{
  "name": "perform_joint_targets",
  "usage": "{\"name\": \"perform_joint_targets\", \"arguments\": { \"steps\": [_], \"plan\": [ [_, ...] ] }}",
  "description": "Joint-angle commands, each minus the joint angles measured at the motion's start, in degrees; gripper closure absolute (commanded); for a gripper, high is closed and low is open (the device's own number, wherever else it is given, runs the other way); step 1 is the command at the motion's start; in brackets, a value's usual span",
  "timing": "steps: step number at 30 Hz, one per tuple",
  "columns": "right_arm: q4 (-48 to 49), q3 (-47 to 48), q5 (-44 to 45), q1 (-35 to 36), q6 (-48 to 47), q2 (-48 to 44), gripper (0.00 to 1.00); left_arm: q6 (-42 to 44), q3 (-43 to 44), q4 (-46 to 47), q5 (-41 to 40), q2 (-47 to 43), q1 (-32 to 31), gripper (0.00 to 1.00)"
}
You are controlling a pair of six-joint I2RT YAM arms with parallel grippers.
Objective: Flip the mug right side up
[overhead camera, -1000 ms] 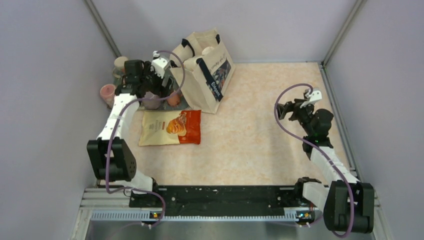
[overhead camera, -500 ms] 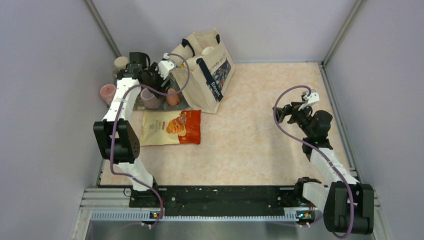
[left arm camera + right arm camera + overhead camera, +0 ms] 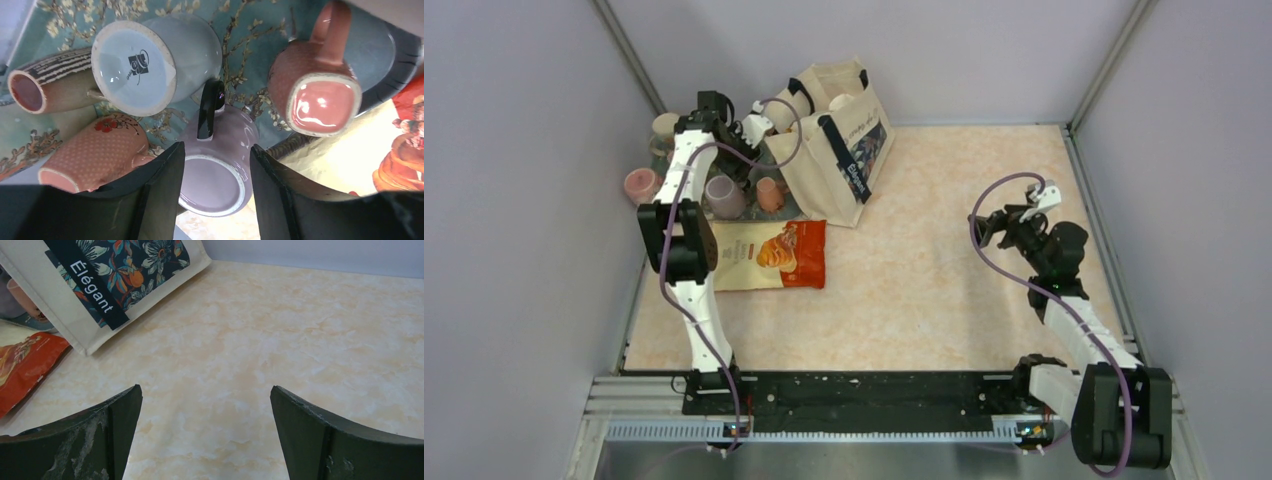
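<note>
A lilac mug point(image 3: 212, 182) with a black handle stands upside down on a floral mat point(image 3: 250, 30); in the top view the mug point(image 3: 723, 196) is at the back left. My left gripper point(image 3: 216, 195) is open and hovers above the mug, one finger on each side of its base, holding nothing. In the top view the left gripper point(image 3: 732, 158) is just behind the mug. My right gripper point(image 3: 205, 435) is open and empty over bare table at the right point(image 3: 989, 222).
Around the lilac mug stand a grey-blue mug point(image 3: 157, 62) and a pink mug point(image 3: 317, 85), both upside down; a striped mug point(image 3: 47, 87) and a pink dotted mug point(image 3: 95, 155) also stand upside down. A tote bag point(image 3: 834, 135) and a snack bag point(image 3: 769, 255) lie close by.
My left arm has come down toward the mugs, and the lilac mug now shows uncovered in the top view. The right arm has barely moved.
</note>
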Motion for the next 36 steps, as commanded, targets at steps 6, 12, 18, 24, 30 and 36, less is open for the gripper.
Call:
{"name": "perform_joint_targets", "arguments": {
  "steps": [6,12,18,24,30,36],
  "plan": [
    [3.68,-0.84,-0.46,0.63,-0.48,-1.5,0.01,-1.64,5.22,-1.12,-3.63,3.97,0.26,0.44],
    [3.88,-1.04,-0.07,0.63,-0.53,-1.33,0.01,-0.58,5.43,-4.31,-2.24,5.65,0.31,0.5],
    [4.26,-1.23,-0.15,0.58,-0.64,-0.84,0.01,-3.59,4.54,-2.88,5.45,2.93,2.24,0.49],
    [4.23,-1.06,-0.37,0.62,-0.73,-0.81,0.01,-4.22,2.75,-1.32,6.53,2.36,2.71,0.47],
    [4.65,-1.15,-0.62,0.61,-0.84,-0.35,0.01,-4.53,0.65,-0.35,9.55,-0.36,4.31,0.43],
    [4.86,-0.77,-1.64,0.63,-0.75,0.9,0.01,-5.92,-5.76,5.81,15.14,-6.82,4.48,0.34]
  ]
}}
